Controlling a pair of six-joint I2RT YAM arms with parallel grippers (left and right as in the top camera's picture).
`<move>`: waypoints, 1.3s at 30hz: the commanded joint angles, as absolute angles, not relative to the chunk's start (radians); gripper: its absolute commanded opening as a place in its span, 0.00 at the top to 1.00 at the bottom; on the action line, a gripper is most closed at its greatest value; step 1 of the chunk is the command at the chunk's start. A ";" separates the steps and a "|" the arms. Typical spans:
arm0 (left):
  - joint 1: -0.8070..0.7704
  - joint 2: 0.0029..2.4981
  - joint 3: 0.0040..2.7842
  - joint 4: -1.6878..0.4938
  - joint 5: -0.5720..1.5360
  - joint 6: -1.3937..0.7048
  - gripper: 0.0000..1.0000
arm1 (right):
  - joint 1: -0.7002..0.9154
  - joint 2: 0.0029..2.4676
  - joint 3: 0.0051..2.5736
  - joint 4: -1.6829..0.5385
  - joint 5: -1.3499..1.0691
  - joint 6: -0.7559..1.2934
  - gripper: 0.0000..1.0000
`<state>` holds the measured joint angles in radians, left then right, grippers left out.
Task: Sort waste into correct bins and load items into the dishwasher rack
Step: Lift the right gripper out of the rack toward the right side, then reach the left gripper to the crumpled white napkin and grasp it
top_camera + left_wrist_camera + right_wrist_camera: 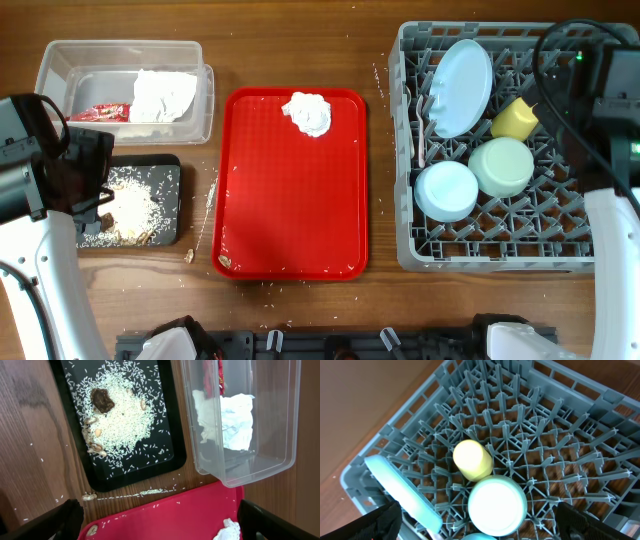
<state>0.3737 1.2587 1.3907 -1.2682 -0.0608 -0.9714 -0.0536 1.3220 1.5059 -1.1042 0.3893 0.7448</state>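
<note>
Both sets of fingers are spread wide and empty: the left gripper point(157, 521) by the black tray point(172, 166) of rice point(135, 205), the right gripper point(480, 525) above the dishwasher rack point(401, 150). The rack holds the pale blue plate point(462, 85), light blue bowl, mint-green bowl point(501, 166) and yellow cup point(514, 118). One crumpled napkin point(307, 113) lies on the red serving tray point(290, 200).

Left arm point(40, 270): white link comes up from 7 o'clock, black wrist at 9 o'clock. Left end effector point(165, 527) points down, jaws spread wide, nothing between them. Right arm point(612, 250): white link from 4 o'clock, wrist at 2-3 o'clock. Right end effector point(480, 527) points down, jaws wide apart, empty.
</note>
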 commanded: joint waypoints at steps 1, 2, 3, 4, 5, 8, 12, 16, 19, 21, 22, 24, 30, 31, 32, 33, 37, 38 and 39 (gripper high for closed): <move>0.378 1.257 1.403 -1.268 -0.060 -0.977 0.00 | -0.057 1.370 1.510 -1.108 0.388 0.762 0.00; 0.378 1.257 1.403 -1.268 -0.060 -0.977 0.00 | -0.057 1.390 1.510 -1.108 0.388 0.762 0.00; 0.378 1.257 1.403 -1.268 -0.060 -0.977 0.00 | -0.057 1.403 1.510 -1.108 0.388 0.762 0.00; 0.378 1.257 1.403 -1.268 -0.060 -0.977 0.00 | -0.057 1.415 1.510 -1.107 0.388 0.762 0.00; 0.378 1.257 1.403 -1.267 -0.051 -0.978 0.00 | -0.057 1.426 1.510 -1.107 0.388 0.762 0.00; 0.378 1.257 1.403 -1.275 0.067 -0.977 0.00 | -0.057 1.463 1.510 -1.107 0.388 0.762 0.00; 0.357 1.257 1.402 -1.346 0.363 -0.889 0.03 | -0.057 1.495 1.510 -1.094 0.388 0.762 0.00; 0.206 1.257 1.402 -1.263 0.453 -0.778 0.00 | -0.057 1.500 1.510 -1.085 0.388 0.762 0.00; -0.010 1.257 1.402 -1.110 0.413 -0.739 0.01 | -0.057 1.501 1.510 -1.085 0.388 0.762 0.00; -0.151 1.263 1.402 -1.014 0.308 -0.740 0.01 | -0.057 1.501 1.510 -1.085 0.388 0.762 0.00; -0.211 1.270 1.402 -0.978 0.247 -0.740 0.01 | -0.057 1.501 1.510 -1.085 0.388 0.762 0.01; -0.366 1.319 1.403 -0.894 0.033 -0.741 0.01 | -0.057 1.502 1.510 -1.085 0.388 0.762 0.00; -0.494 1.674 1.595 -0.923 -0.095 -0.657 0.01 | -0.057 1.502 1.510 -1.084 0.388 0.761 0.00; -0.489 1.751 1.667 -0.971 -0.097 -0.654 0.01 | -0.057 1.502 1.510 -1.084 0.388 0.761 0.00; -0.485 1.806 1.713 -0.994 -0.097 -0.654 0.01 | -0.057 1.502 1.510 -1.084 0.388 0.762 0.00; -0.484 1.869 1.754 -1.002 -0.099 -0.654 0.03 | -0.057 1.502 1.510 -1.084 0.388 0.761 0.00; -0.484 2.022 1.769 -0.933 -0.140 -0.656 0.06 | -0.057 1.502 1.510 -1.084 0.388 0.762 0.00; -0.484 2.054 1.769 -0.923 -0.165 -0.662 0.04 | -0.057 1.502 1.510 -1.084 0.388 0.762 0.00; -0.484 2.094 1.769 -0.912 -0.192 -0.662 0.06 | -0.057 1.502 1.510 -1.084 0.388 0.762 0.00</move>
<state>-0.4896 2.0151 1.7527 -0.9264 -0.1066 -0.6735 -0.0536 1.4891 1.5059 -1.0847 0.3885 0.7448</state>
